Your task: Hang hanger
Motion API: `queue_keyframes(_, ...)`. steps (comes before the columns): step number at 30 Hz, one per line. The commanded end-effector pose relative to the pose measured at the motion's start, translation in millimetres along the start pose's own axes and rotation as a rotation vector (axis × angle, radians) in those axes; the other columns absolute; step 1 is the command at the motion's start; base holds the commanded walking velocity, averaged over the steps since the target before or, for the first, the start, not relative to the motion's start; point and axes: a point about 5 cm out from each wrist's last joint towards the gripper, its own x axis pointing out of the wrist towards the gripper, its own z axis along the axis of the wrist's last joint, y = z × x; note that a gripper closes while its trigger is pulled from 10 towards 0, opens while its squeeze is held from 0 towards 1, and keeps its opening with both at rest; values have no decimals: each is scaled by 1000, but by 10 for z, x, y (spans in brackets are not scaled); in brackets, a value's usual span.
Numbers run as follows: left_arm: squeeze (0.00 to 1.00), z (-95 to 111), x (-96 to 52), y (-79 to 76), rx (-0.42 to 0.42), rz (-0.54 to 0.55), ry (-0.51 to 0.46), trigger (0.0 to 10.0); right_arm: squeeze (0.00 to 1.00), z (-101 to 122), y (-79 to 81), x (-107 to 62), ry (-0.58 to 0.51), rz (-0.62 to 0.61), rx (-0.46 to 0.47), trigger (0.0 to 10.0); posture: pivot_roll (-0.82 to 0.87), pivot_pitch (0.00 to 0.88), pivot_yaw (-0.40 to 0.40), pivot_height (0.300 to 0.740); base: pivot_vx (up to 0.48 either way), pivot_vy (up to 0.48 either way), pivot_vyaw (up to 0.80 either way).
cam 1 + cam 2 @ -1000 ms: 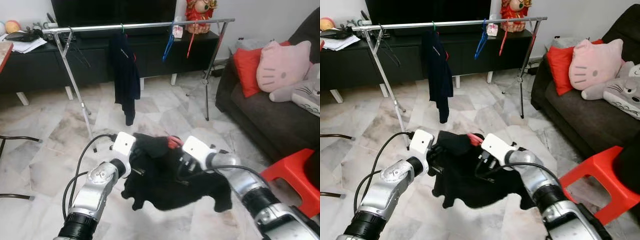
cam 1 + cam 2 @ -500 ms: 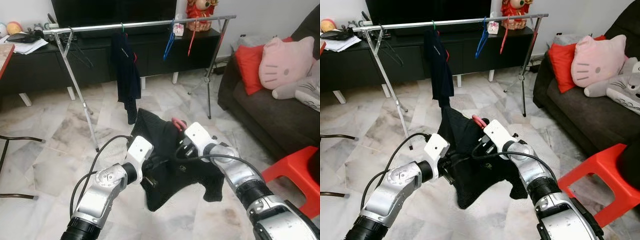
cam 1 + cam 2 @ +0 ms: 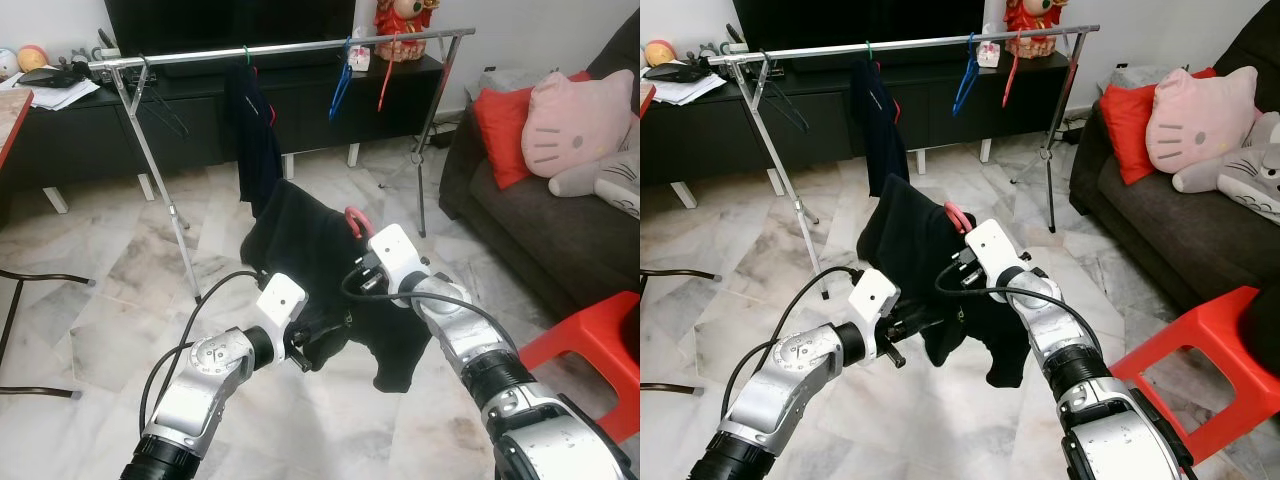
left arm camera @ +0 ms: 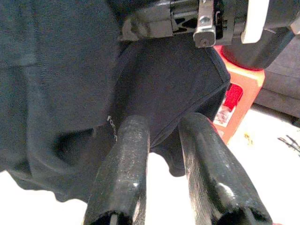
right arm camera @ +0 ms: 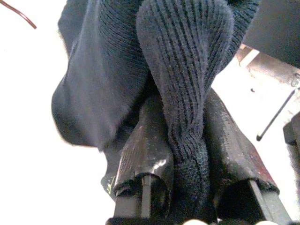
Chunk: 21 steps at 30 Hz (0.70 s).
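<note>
Raised since a second ago: black garment (image 3: 318,262) with its red hanger (image 3: 354,220), up from low centre to mid-frame, closer to the drying rail (image 3: 290,47).

Left eye view: garment draped at centre, red hook poking out at its upper right edge. Right gripper (image 3: 352,283) buried in the cloth just below that hook, clenched on a fold of the fabric. Left gripper (image 3: 312,350) at lower centre, at the garment's bottom hem. Across the top of the frame, the rail with a dark shirt (image 3: 255,140), a blue hanger (image 3: 340,85) and another red hanger (image 3: 384,80). At right, sofa (image 3: 560,230) with a red cushion (image 3: 505,120) and pink plush (image 3: 580,125); red stool (image 3: 590,350) at lower right.

Right eye view: same layout, shifted slightly left.

Left wrist view: two black fingers (image 4: 124,173) rising from the bottom edge, a narrow gap between them, nothing gripped; dark cloth hanging beyond.

Right wrist view: ribbed knit fold (image 5: 187,117) pinched between both fingers (image 5: 143,154), running down the centre.
</note>
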Motion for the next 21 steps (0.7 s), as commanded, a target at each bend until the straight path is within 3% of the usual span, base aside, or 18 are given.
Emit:
queue_keyframes(1, 1000, 30, -8, -50, 6, -26, -13, 10000, 0, 105, -57, 7, -44, -25, -12, 0, -28, 0, -49, 740, 0, 0, 0)
queue_keyframes(5, 1000, 35, -27, -40, 15, -27, -12, 10000, 0, 119, -57, 6, -60, -20, 24, 0, -28, 0, -49, 740, 0, 0, 0)
queue_keyframes(7, 1000, 62, -113, 123, 29, 47, -18, 10000, 0, 129, -100, -25, -66, 26, 7, 0, -31, 0, -52, 740, 0, 0, 0)
queue_keyframes(11, 1000, 105, -190, 262, 44, 102, -32, 10000, 0, 73, -175, -58, -34, 29, -41, 0, -32, 0, -55, 740, 0, 0, 0)
queue_keyframes(12, 498, 128, -256, 361, 63, 133, -35, 10000, 0, 36, -206, -92, -28, 66, -74, 0, -28, 0, -58, 740, 0, 0, 0)
queue_keyframes(13, 231, 136, -281, 390, 74, 138, -34, 10000, 0, 20, -205, -108, -26, 93, -99, 0, -28, 0, -58, 740, 0, 0, 0)
queue_keyframes(15, 0, 156, -322, 417, 99, 128, -34, 10000, 0, -22, -193, -142, -17, 153, -147, 0, -29, 0, -58, 740, 0, 0, 0)
queue_keyframes(21, 0, 182, -409, 386, 128, 24, -10, 10000, 0, -26, -204, -230, -45, 282, -160, 0, -28, 0, -55, 740, 0, 0, 0)
